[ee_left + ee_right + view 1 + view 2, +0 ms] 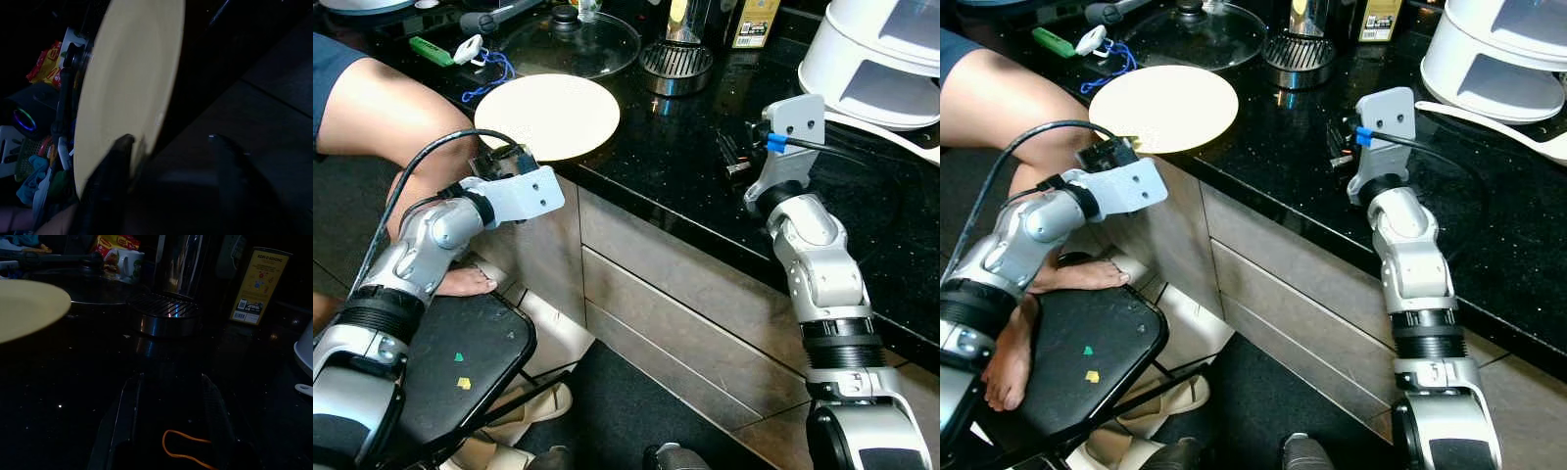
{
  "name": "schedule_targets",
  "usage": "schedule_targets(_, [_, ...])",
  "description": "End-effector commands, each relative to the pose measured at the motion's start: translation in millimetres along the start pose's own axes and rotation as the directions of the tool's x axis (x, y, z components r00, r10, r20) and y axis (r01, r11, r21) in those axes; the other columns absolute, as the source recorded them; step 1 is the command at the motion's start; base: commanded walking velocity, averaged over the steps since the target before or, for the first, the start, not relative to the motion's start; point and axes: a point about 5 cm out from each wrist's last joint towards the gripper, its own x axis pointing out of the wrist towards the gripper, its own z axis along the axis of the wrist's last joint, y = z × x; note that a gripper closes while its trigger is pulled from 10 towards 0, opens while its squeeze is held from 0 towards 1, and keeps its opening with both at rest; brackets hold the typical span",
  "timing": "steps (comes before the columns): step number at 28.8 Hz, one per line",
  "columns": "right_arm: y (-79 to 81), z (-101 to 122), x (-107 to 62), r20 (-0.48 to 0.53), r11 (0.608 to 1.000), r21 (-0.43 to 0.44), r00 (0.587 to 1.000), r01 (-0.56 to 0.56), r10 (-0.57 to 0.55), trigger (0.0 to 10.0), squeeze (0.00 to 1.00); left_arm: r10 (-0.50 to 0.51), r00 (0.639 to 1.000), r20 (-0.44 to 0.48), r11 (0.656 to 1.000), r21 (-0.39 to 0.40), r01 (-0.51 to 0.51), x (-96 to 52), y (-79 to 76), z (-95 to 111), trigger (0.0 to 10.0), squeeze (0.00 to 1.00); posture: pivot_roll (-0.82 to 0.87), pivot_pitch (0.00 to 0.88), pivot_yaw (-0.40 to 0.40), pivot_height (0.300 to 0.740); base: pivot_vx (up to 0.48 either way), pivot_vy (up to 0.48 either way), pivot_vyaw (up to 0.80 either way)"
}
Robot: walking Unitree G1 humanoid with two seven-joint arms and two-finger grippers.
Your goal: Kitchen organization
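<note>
A round cream plate [548, 115] lies on the black counter [685, 166], close to its near left edge. My left gripper [499, 155] is at the plate's near rim. In the left wrist view it [168, 152] is open, one finger [117, 159] over the plate [132, 83] and the other beside the counter edge. My right gripper [732, 157] rests low over the counter to the right of the plate. Its fingers stand open in the right wrist view, with an orange rubber band [188, 448] lying between them.
A person's leg [382, 113] and foot rest on a black chair [460, 362] at the left. Behind the plate are a glass lid [573, 41], a steel slotted ring [675, 64] and a yellow box [756, 22]. A white appliance [876, 59] stands at the right.
</note>
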Motion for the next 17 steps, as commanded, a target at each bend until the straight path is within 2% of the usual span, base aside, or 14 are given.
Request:
schedule_targets(1, [-2.5,-2.8,-3.2,-0.015,1.0,-0.003,1.0,0.005,-0.005,10.0,0.0,-0.008,1.0,-0.01,1.0,0.009,0.009,-0.6,1.0,-2.9,0.0,0.0,0.02,0.161,-0.034,0.74,0.0,0.0,0.0])
schedule_targets(17, [-5.0,-4.6,-3.7,-0.022,1.0,-0.002,1.0,0.012,-0.012,10.0,0.0,0.023,0.999,-0.026,0.999,-0.039,-0.024,-6.2,-1.7,-7.3,0.0,0.0,0.02,0.146,-0.044,0.74,0.0,0.0,0.0])
